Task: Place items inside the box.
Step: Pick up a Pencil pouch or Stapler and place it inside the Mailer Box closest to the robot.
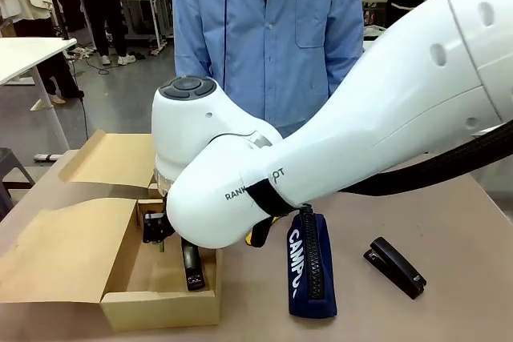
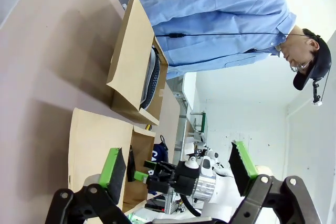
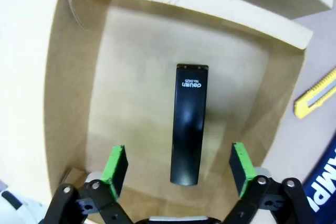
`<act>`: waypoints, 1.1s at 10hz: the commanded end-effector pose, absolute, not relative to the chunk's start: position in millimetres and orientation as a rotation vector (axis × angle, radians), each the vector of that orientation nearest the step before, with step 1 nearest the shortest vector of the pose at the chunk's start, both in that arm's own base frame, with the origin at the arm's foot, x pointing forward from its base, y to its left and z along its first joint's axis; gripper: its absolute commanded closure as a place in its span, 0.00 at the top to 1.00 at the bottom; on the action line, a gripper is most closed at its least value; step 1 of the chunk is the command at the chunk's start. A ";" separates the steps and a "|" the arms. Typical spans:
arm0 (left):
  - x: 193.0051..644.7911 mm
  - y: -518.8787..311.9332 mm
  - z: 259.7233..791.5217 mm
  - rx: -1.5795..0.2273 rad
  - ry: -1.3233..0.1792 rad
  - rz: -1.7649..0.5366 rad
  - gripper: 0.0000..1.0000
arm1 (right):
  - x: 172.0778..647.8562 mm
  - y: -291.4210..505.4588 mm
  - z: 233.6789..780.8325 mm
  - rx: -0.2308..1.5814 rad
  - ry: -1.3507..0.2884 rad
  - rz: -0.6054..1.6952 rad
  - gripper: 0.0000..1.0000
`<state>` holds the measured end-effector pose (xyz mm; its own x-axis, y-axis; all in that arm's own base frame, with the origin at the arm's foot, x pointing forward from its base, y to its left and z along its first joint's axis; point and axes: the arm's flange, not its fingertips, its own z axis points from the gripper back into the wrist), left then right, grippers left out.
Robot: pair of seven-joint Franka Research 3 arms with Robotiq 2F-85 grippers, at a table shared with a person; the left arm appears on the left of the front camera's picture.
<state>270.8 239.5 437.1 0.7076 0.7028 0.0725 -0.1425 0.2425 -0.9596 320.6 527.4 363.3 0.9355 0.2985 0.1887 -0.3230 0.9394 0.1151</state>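
Note:
The box (image 1: 160, 307) stands open at the table's front left, its wide flap folded out to the left. A black stapler (image 1: 192, 267) lies flat on its floor. My right gripper (image 1: 155, 231) hangs just over the box's far end. In the right wrist view that gripper (image 3: 178, 174) is open, with the stapler (image 3: 189, 124) lying free below the green pads, inside the box (image 3: 68, 77). Right of the box lie a yellow utility knife (image 3: 315, 95), the navy CAMPUS pencil case (image 1: 311, 267) and a second black stapler (image 1: 394, 267). My left gripper (image 2: 177, 169) is open and holds nothing.
Another brown cardboard box (image 1: 116, 158) with its flap raised stands behind the first one; in the left wrist view this other box (image 2: 131, 61) holds something dark. A person in a blue coat (image 1: 268, 30) stands at the far side. My right arm (image 1: 385, 118) spans the table's middle.

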 end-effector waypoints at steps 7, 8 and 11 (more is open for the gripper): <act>270.4 238.6 436.5 -1.207 -0.583 0.603 1.00 | 323.5 383.4 470.6 0.465 -0.091 0.279 1.00; 270.4 238.6 436.5 -1.207 -0.583 0.603 1.00 | 323.5 383.4 470.6 0.465 -0.091 0.279 1.00; 270.4 238.6 436.5 -1.207 -0.583 0.603 1.00 | 319.9 313.0 493.3 0.589 -0.106 0.147 1.00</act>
<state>270.8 239.5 436.8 0.7081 0.7024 0.0727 -0.1425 0.2430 -0.9595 315.0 351.7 477.5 0.9716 0.1942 0.1350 -0.2357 0.8432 0.4832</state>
